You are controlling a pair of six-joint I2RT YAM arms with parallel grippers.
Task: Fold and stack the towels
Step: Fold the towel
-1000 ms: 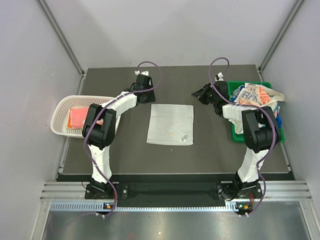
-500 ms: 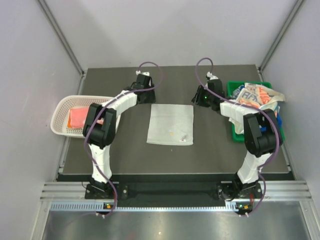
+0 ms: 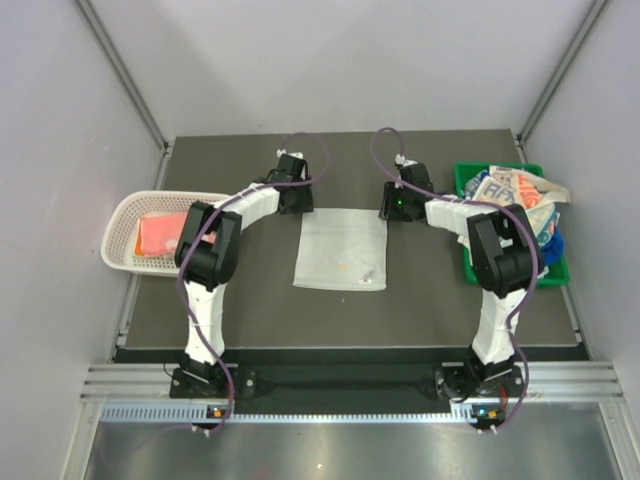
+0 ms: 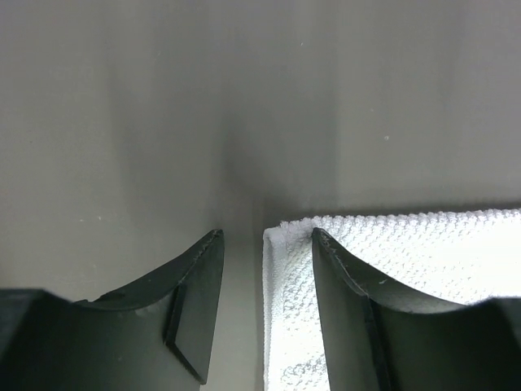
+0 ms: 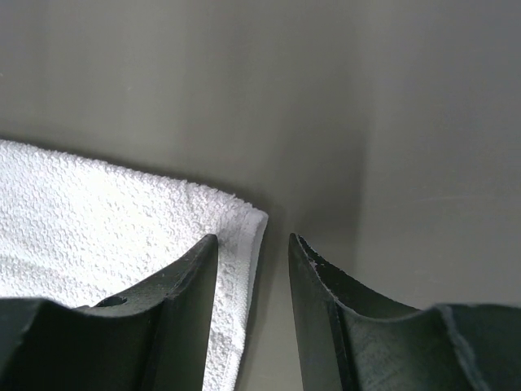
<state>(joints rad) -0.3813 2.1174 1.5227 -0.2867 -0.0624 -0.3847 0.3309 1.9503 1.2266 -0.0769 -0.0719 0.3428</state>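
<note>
A plain white towel [image 3: 340,248] lies flat in the middle of the dark table. My left gripper [image 3: 296,200] stands open at its far left corner. In the left wrist view the towel [image 4: 423,252] has its corner between the jaws of the left gripper [image 4: 264,244], one finger over the cloth and one over bare table. My right gripper [image 3: 393,205] is open at the far right corner. In the right wrist view the hem of the towel [image 5: 98,212] sits inside the gap of the right gripper [image 5: 252,244]. Neither gripper clamps the cloth.
A white mesh basket [image 3: 112,240] at the left table edge holds a folded orange towel [image 3: 155,235]. A green bin [image 3: 462,172] at the right holds a heap of crumpled towels [image 3: 515,190], one blue [image 3: 553,240]. Grey walls enclose the table.
My right arm came down to the towel's far right corner and its jaws opened. The left gripper shifted slightly right onto the far left corner and widened.
</note>
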